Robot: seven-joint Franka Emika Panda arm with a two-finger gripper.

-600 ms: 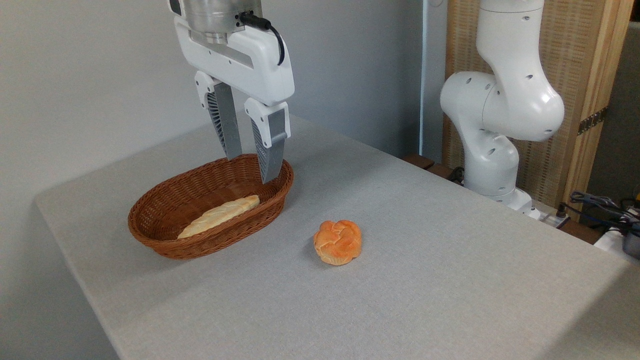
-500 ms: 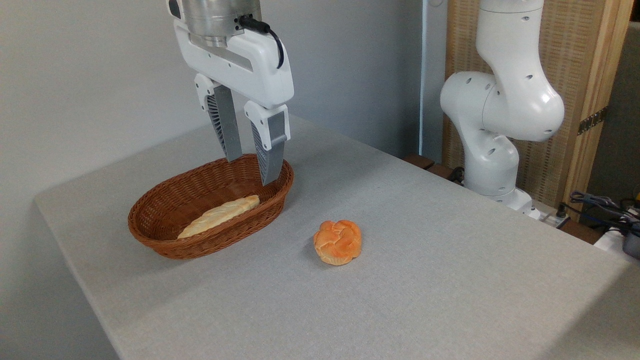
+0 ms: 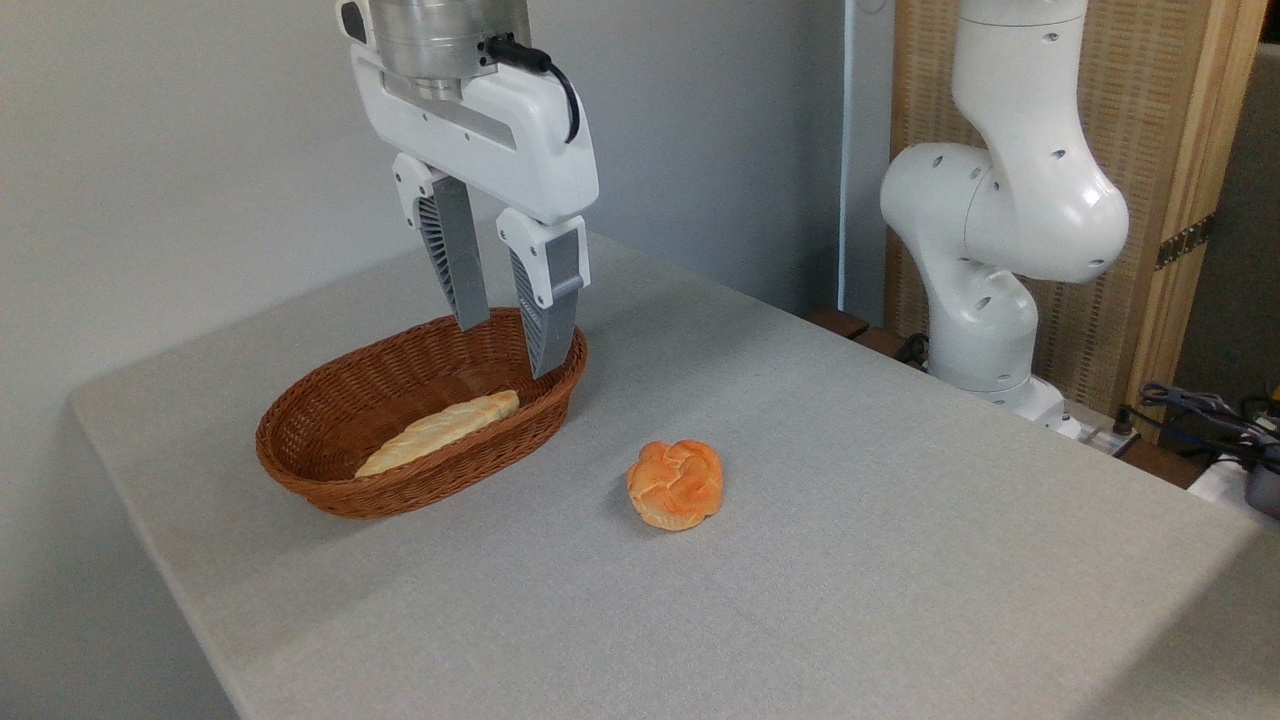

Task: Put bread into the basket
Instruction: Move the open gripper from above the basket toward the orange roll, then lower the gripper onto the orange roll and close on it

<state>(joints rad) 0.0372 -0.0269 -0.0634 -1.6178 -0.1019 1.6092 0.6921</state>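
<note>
The bread [image 3: 676, 484], a small round orange-golden bun with a knotted top, sits on the grey table to the right of the basket. The oval brown wicker basket [image 3: 330, 472] stands at the left of the table. My gripper [image 3: 511, 349] hangs open over the basket's right end, fingers pointing down with nothing between them. It is well above and to the left of the bun, apart from it.
A long pale braided loaf [image 3: 438, 430] lies inside the basket. The arm's white base [image 3: 990, 270] rises at the table's back right. Cables [image 3: 1200, 415] lie at the far right. The table's edge [image 3: 160, 560] runs along the left.
The gripper has barely moved, still open. The bun, loaf and basket have not moved.
</note>
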